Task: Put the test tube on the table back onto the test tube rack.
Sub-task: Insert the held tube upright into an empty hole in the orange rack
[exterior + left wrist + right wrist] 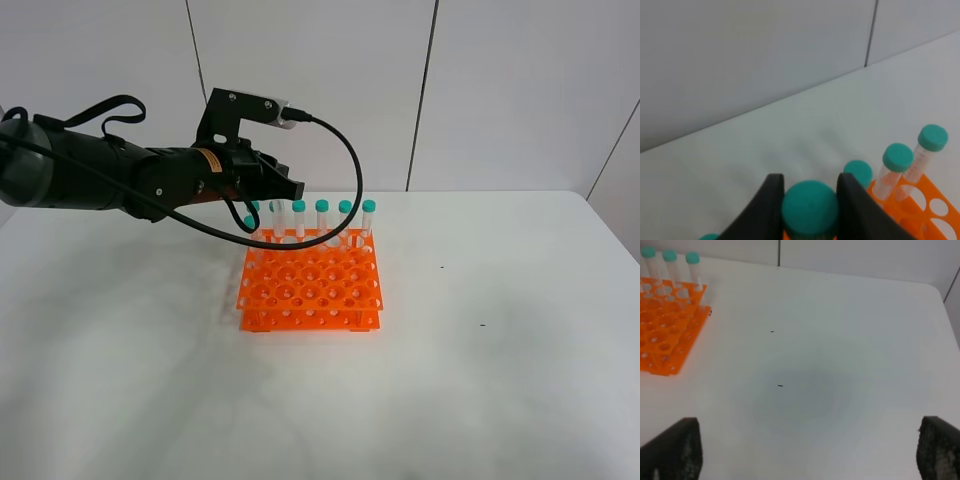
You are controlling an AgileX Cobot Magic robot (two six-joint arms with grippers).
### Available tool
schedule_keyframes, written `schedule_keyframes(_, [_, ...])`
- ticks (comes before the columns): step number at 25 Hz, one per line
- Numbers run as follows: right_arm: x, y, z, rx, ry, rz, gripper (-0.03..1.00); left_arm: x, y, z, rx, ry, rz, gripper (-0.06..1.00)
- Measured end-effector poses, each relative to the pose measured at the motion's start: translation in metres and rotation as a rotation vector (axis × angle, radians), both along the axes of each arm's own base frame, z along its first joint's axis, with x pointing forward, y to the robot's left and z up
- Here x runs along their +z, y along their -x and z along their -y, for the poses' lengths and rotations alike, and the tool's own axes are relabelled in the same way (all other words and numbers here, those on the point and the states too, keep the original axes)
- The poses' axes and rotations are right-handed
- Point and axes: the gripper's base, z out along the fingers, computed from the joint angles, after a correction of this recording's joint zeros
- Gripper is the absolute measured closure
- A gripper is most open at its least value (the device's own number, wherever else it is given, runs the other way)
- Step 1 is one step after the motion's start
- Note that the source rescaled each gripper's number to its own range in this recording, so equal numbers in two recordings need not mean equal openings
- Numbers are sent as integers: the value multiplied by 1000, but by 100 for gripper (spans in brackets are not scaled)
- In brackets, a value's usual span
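My left gripper (pixel 283 190) hangs over the back left of the orange test tube rack (pixel 310 285). In the left wrist view its fingers (pixel 774 200) are shut on the teal cap of the test tube (pixel 810 207), held upright. The tube's body is hidden, so I cannot tell whether its tip is in a hole. Several other teal-capped tubes (pixel 345 218) stand in the rack's back row, and some also show in the left wrist view (pixel 897 160). My right gripper (pixel 807 440) is open and empty above the bare white table (pixel 830 355); it is out of the exterior view.
The rack (pixel 665 335) stands mid-table with most of its holes empty. The left arm's black cable (pixel 345 190) loops over the rack's back row. A grey panelled wall (pixel 500 90) rises behind the table (pixel 480 350). Two small dark specks (pixel 780 385) lie right of the rack.
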Motion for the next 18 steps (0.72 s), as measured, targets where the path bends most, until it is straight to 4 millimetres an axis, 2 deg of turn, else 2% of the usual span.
schedule_keyframes(12, [0,0,0,1,-2,1,1,-25,4,-2,-4,4,-5,93])
schedule_keyframes(18, [0,0,0,1,-2,1,1,-26,2,-7,10,8,2,93])
